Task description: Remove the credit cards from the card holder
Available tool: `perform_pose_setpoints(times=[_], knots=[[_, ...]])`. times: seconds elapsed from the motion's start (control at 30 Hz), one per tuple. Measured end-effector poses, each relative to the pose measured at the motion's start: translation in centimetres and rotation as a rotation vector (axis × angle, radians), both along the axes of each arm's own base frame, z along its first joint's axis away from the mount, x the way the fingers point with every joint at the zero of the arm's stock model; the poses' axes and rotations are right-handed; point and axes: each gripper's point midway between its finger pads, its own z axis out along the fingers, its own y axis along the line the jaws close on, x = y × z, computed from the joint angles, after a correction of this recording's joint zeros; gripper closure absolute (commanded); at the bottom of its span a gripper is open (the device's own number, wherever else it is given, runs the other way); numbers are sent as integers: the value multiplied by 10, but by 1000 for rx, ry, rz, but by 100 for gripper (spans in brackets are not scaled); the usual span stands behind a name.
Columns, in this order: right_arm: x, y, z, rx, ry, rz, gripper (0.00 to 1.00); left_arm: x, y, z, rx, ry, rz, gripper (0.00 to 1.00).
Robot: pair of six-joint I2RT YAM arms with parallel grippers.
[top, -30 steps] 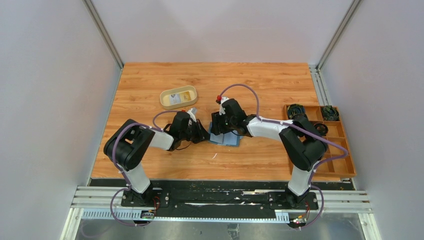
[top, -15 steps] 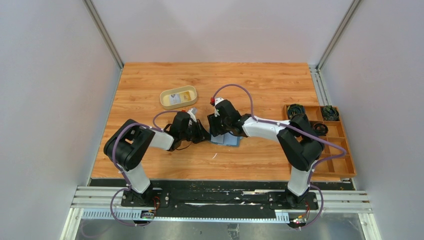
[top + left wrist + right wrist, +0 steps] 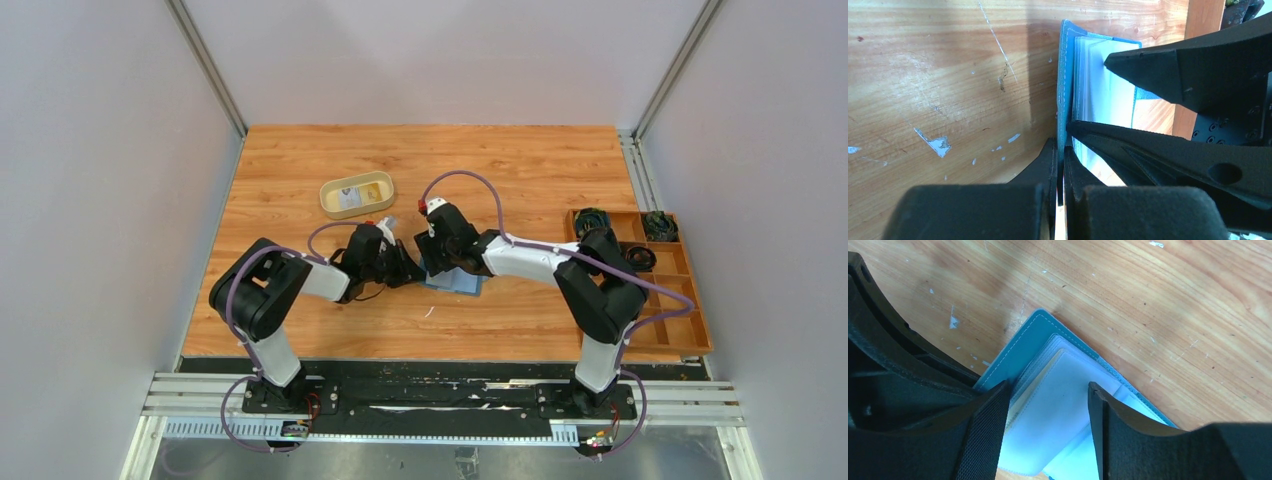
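Note:
The teal-blue card holder [image 3: 458, 281] lies open at the table's middle. My left gripper [image 3: 1060, 150] is shut on the edge of its teal cover [image 3: 1065, 75], which stands on edge. My right gripper [image 3: 1048, 395] is open, its fingers on either side of the pale plastic sleeves [image 3: 1058, 405] inside the holder [image 3: 1018, 347]. A yellowish edge [image 3: 1011, 411] shows under the sleeves; I cannot tell if it is a card. In the top view the two grippers meet over the holder, the left [image 3: 410, 268] beside the right [image 3: 433, 262].
A tan oval tray [image 3: 378, 182] behind the left gripper holds a pale card [image 3: 349, 198]. A brown compartmented wooden box [image 3: 690, 320] with dark items stands at the right edge. The right gripper's fingers [image 3: 1198, 65] fill the right of the left wrist view.
My right gripper has moved left over the card holder, closer to the left gripper. The left gripper has stayed put, shut on the cover.

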Motion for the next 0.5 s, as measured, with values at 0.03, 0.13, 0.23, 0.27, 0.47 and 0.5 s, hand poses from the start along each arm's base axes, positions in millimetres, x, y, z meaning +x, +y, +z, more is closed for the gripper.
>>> perform_pose_setpoints(times=[0.03,0.13,0.23,0.27,0.47,0.5], knots=[[1,-1,0,-14,-10,0,32,0,0,0,0,0,-1,100],[3,-6,2,-65,-35,2,20,-1,-1,0,-2,0,-4,100],[6,-11,4,-110,-58,2,13,-1,-2,0,-3,-1,-5,100],[7,-13,5,-120,-63,0,13,-1,-2,0,-4,-1,-5,100],[8,-13,6,-158,-82,3,12,-1,-2,0,-1,0,-4,100],[8,-13,6,-162,-86,3,12,-1,-1,0,-1,0,-3,100]])
